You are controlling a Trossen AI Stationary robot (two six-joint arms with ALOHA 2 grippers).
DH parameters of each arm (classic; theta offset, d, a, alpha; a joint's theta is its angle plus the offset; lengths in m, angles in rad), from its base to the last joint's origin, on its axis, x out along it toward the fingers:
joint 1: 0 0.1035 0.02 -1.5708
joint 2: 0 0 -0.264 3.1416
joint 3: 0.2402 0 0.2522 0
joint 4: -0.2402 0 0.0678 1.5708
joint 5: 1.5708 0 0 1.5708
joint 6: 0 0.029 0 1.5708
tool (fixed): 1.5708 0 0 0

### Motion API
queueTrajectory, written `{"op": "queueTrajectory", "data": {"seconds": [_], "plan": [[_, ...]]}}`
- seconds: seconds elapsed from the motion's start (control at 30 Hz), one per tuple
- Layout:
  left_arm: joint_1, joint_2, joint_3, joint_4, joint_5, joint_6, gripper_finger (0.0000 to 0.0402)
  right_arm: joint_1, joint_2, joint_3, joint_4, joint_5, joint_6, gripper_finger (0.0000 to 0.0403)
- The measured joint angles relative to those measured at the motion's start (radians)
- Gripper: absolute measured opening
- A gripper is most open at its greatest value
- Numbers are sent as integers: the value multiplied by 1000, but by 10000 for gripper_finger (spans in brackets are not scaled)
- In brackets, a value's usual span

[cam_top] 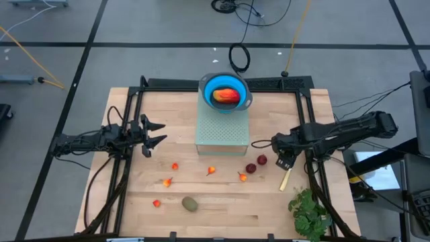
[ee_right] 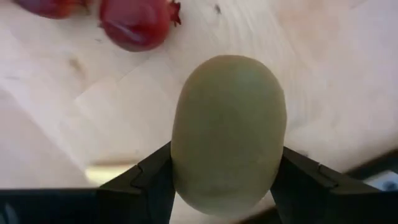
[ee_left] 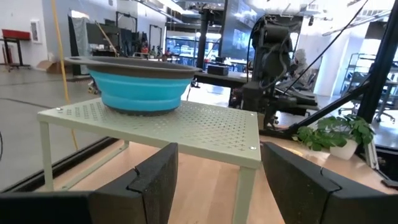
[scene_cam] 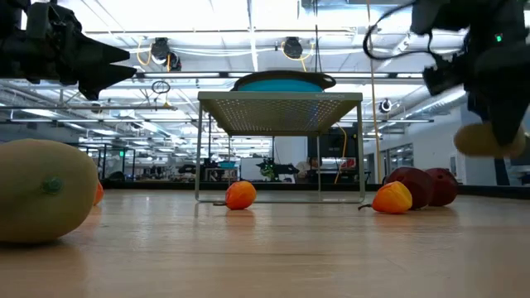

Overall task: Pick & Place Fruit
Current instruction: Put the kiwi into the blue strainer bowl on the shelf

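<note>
A blue bowl stands on a pale green perforated stand at the table's far middle, with an orange-red oblong fruit inside. My right gripper hangs right of the stand, shut on a brownish-green oval fruit. Two dark red round fruits lie on the wood just left of it. Small orange-red pieces are scattered in front of the stand. A second oval rests near the front edge. My left gripper waits open and level, left of the stand. My right gripper pinches the oval fruit's two long sides between its two fingers, toward one end of it. The fingers come from above, pointing down, and lie across the oval. The fruit hangs roughly level, lifted clear of the table.
A pale yellow stick lies on the wood under the right gripper. A leafy green bunch sits at the near right corner. Black frame bars run along the table's left, right and far sides.
</note>
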Motion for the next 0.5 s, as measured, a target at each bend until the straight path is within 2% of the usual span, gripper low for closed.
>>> {"op": "queueTrajectory", "data": {"seconds": [0.23, 0.5], "plan": [[0, 0, 0, 0, 0, -92, 234, 0, 0, 186, -138, 0, -22, 207], [0, 0, 0, 0, 0, -240, 234, 2, 0, 328, -172, 0, -32, 207]]}}
